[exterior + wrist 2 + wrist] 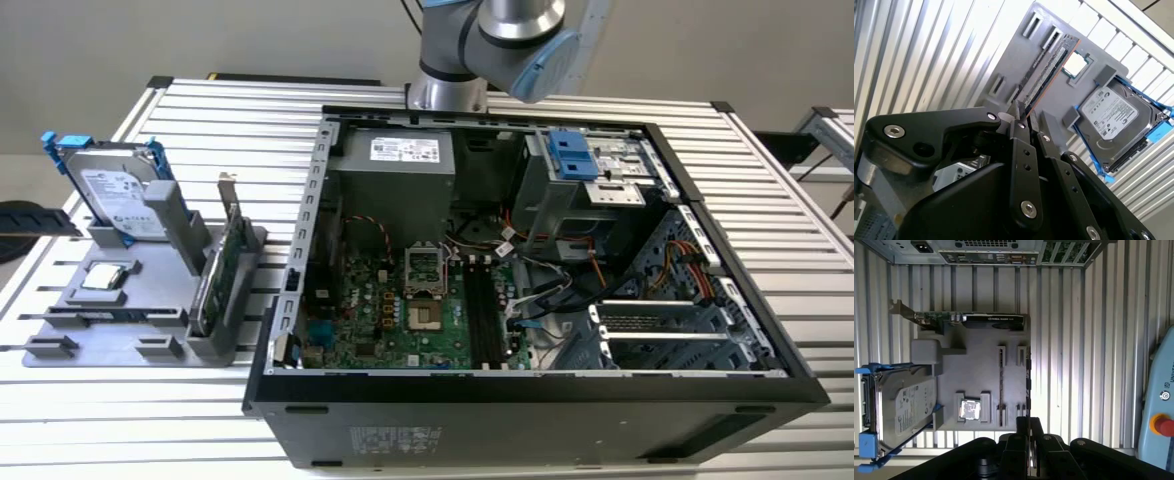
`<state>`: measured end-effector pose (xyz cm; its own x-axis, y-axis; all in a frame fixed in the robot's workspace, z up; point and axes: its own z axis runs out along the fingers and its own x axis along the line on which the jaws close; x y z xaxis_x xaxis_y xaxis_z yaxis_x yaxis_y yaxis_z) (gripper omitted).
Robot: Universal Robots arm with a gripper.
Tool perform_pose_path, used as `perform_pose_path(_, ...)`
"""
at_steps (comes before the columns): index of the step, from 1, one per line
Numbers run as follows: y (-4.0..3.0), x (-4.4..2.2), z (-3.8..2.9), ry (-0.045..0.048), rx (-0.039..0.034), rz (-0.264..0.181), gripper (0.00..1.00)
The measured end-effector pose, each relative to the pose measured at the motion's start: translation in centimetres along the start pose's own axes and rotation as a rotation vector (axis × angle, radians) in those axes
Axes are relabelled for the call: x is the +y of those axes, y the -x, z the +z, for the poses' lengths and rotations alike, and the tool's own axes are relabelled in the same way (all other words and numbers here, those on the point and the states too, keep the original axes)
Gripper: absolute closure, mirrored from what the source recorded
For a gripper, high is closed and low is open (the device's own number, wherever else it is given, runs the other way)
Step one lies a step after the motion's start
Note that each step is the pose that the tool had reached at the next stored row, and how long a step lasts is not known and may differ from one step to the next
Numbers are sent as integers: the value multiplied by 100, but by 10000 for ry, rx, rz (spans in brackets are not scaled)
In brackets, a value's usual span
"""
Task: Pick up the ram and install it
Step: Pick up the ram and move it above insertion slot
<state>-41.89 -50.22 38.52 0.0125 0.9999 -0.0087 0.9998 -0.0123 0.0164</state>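
The ram stands on its edge in a slot of the grey holder tray, right beside a small square processor chip. In the second wrist view the ram runs as a long dark strip away from the fingertips. My gripper hangs well above the tray's near edge, its two black fingers close together with another ram stick held between them. In the exterior view the ram lies along the tray's front and the arm rises out of frame at the top.
The open computer case sits at the exterior view's right of the tray, with dark memory slots on its green motherboard. On the tray stand a silver hard drive with blue rails and a green expansion card. The table is ribbed metal.
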Motion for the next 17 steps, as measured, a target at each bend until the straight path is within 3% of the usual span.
perform_pose_path(17, 1, 2, -124, 0, 0, 0, 100)
